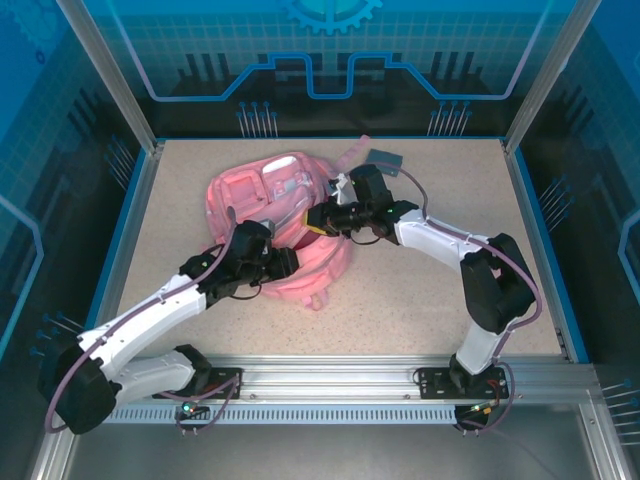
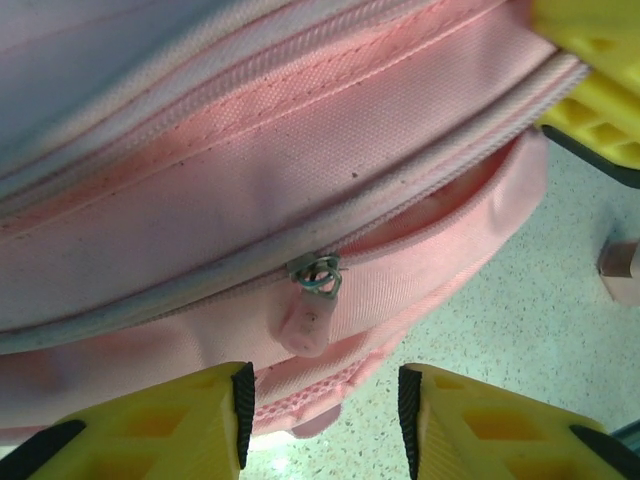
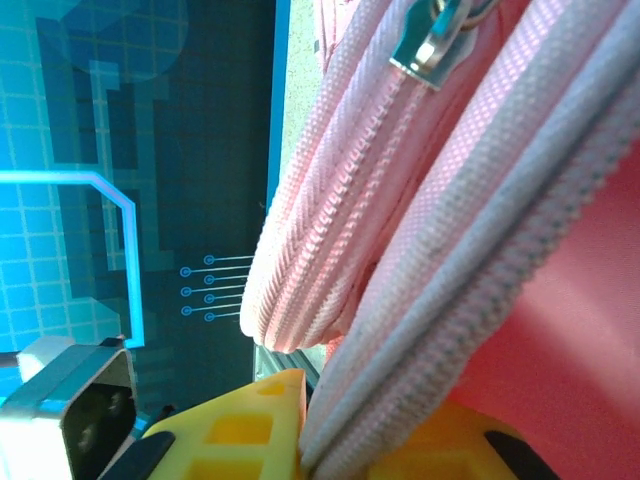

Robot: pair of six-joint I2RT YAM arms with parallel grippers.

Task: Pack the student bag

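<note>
Overhead shot's bright and even, pretty sharp, just a few soft shadows lying on the table (image 1: 420,300). Wrist cams are rougher — the student bag (image 3: 430,230) is so close it blurs, top-left of the left one especially.

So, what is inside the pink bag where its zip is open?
Through the zip gap of the student bag only pink and dark red lining shows. Deeper inside is covered by fabric, so contents cannot be told.
</note>
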